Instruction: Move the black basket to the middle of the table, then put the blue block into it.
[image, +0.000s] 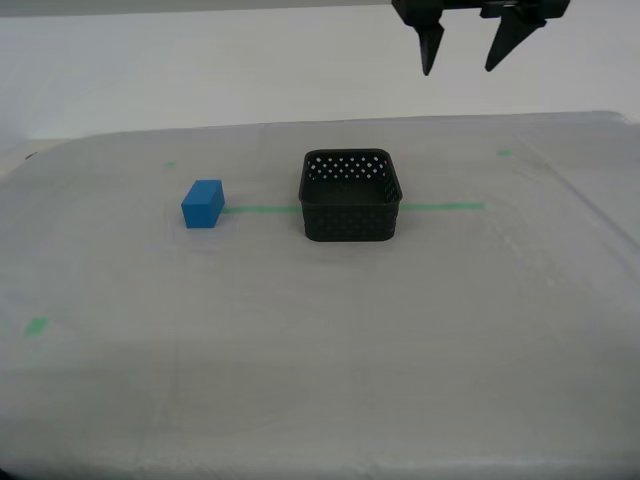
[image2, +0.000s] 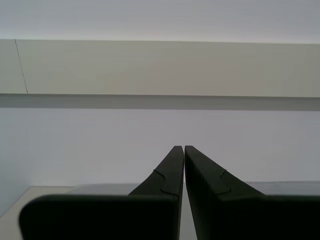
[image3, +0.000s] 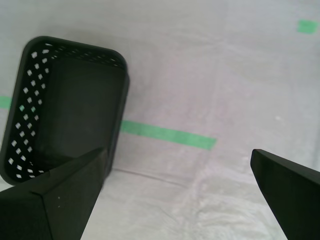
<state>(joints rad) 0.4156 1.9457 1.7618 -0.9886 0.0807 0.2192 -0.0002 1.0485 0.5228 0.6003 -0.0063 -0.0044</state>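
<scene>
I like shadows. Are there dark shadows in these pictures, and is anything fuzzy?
Exterior view: soft, even light, only faint shadows by the black basket and blue block. First wrist view: basket sharp, my first tool slightly blurred. Second wrist view: my second tool dark against a pale wall.

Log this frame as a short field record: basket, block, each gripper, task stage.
basket: black basket upright on the table, on the green tape line, empty
block: blue block on the table, apart from the basket, toward the exterior view's left
first gripper: my first gripper open, raised above the table beside the basket
second gripper: my second gripper shut, holding nothing, pointed at the wall
task stage: block not yet in basket
</scene>
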